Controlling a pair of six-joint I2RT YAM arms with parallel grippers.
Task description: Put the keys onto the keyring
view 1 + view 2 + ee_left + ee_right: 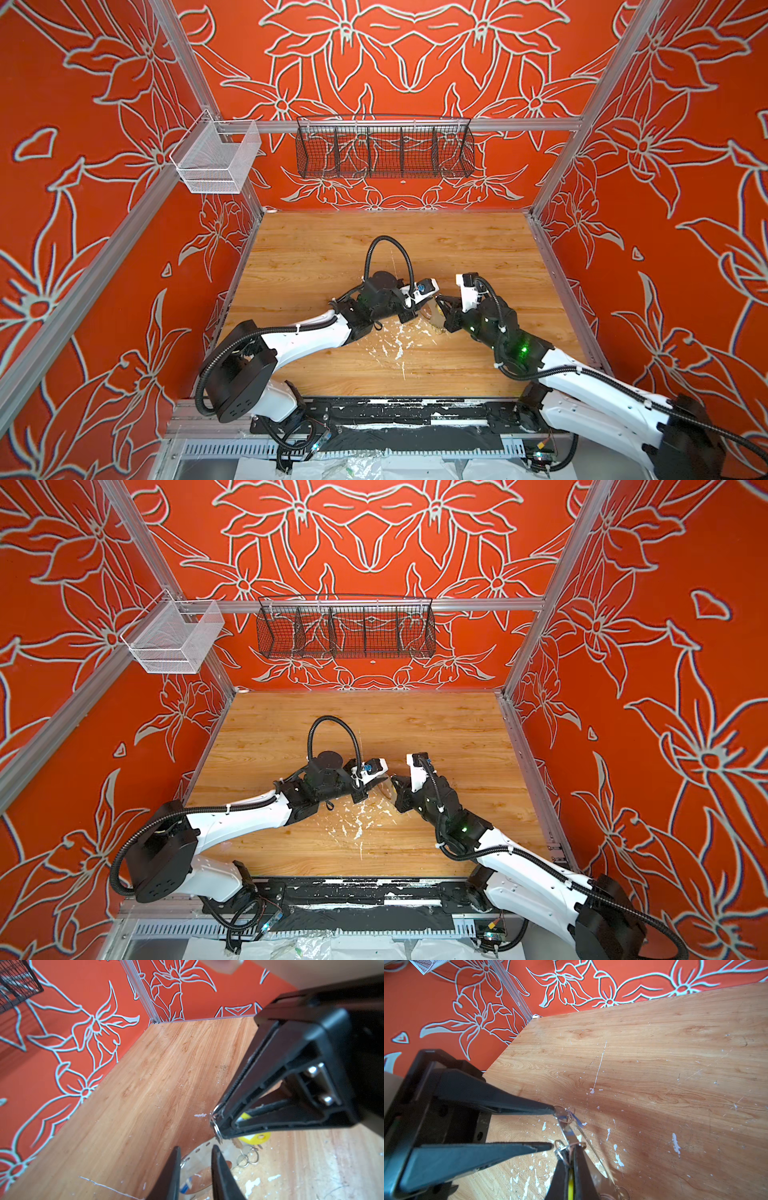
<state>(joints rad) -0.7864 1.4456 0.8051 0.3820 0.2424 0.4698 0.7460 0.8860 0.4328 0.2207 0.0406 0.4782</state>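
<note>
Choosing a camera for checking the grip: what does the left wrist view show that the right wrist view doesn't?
Only left wrist: the black wire basket and the keyring seen on its flat face. Only right wrist: the white mesh basket. Both: the right gripper shut on the yellow tag, and the open left gripper.

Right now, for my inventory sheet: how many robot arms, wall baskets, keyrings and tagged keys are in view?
Robot arms: 2 (left arm, right arm)
Wall baskets: 2 (white basket, black basket)
Keyring: 1
Tagged keys: 2 (yellow key, blue key, mostly hidden)
Total: 7
</note>
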